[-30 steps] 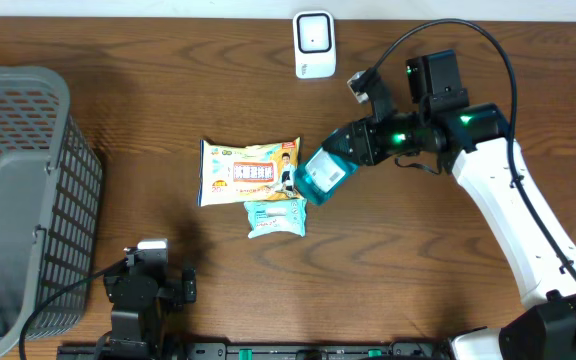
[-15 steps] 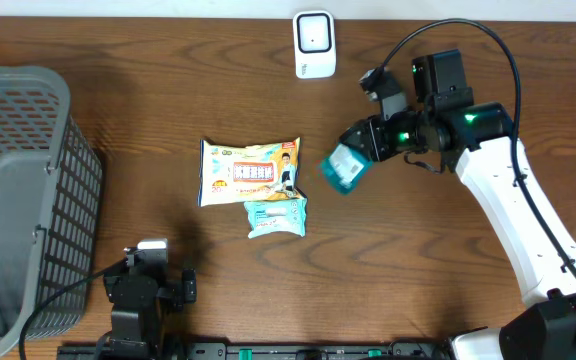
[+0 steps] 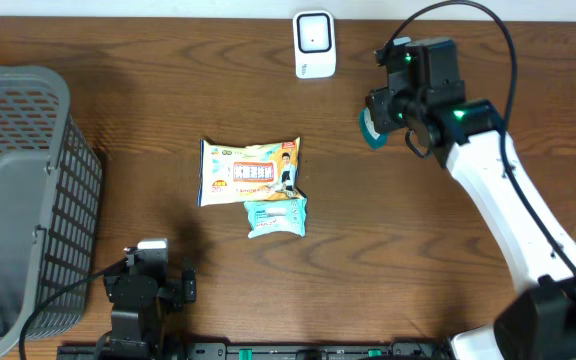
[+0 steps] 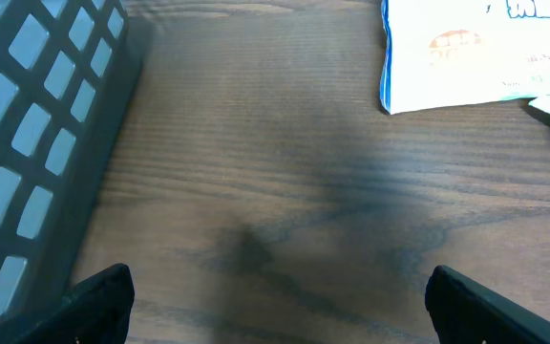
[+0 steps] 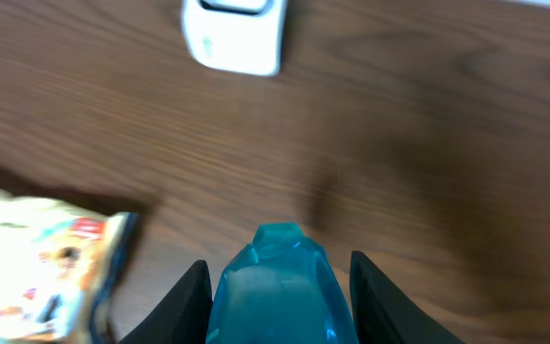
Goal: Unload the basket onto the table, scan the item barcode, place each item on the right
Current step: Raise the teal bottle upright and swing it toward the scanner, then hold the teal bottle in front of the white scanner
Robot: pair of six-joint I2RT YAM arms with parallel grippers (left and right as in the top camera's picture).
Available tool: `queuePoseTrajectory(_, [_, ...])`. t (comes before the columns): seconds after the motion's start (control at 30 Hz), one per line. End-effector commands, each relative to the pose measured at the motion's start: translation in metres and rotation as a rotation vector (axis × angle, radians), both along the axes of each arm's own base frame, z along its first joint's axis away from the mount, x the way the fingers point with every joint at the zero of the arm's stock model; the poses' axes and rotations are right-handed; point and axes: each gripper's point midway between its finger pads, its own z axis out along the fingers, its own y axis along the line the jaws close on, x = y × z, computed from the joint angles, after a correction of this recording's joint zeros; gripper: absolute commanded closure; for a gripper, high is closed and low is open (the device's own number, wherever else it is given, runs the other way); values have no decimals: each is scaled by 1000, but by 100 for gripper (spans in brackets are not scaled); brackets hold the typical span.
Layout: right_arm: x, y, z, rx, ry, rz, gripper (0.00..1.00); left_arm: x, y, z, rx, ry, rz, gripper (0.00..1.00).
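The teal bottle [image 3: 370, 131] has been lifted from beside the yellow snack packet [image 3: 250, 172] at frame centre. It has been carried to the upper right, nearer the white scanner [image 3: 314, 44]. It is gripped by the right tool [image 3: 380, 118]. In the overhead view it is largely hidden under the arm. In the right wrist view its top is seen between the fingers. The left tool [image 4: 275, 306] is held wide open and empty over the worktop [image 4: 275, 191], beside the grey basket [image 4: 36, 143]. No barcode can be made out.
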Motion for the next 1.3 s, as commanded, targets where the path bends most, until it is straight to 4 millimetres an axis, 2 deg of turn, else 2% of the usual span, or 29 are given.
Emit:
queuePoseTrajectory(0.0, [33,-5,16,-118,-81,-83,91,-2,2,-3,10,11,5,2])
queuePoseTrajectory(0.17, [73,9,18,-260,-116,-120,92,-2,2,-3,10,11,5,2])
queuePoseTrajectory(0.37, [117,25,20,-465,-186,-151,88,-2,2,-3,9,11,4,2])
queuePoseTrajectory(0.6, [154,41,21,-687,-309,-225,91,-2,2,-3,9,11,4,2])
queuePoseTrajectory(0.7, [166,52,27,-775,-383,-247,91,-2,2,-3,9,10,4,2])
queuePoseTrajectory(0.83, [180,77,37,-894,-523,-274,91,-2,2,-3,9,11,4,2])
queuePoseTrajectory(0.93, [188,89,37,-947,-589,-282,91,-2,2,-3,9,11,4,2])
queuePoseTrajectory(1.0, [191,94,33,-981,-610,-277,91,-2,2,-3,9,11,4,2])
queuePoseTrajectory(1.27, [196,109,-9,-1030,-599,-228,89,-2,2,-3,10,11,5,2])
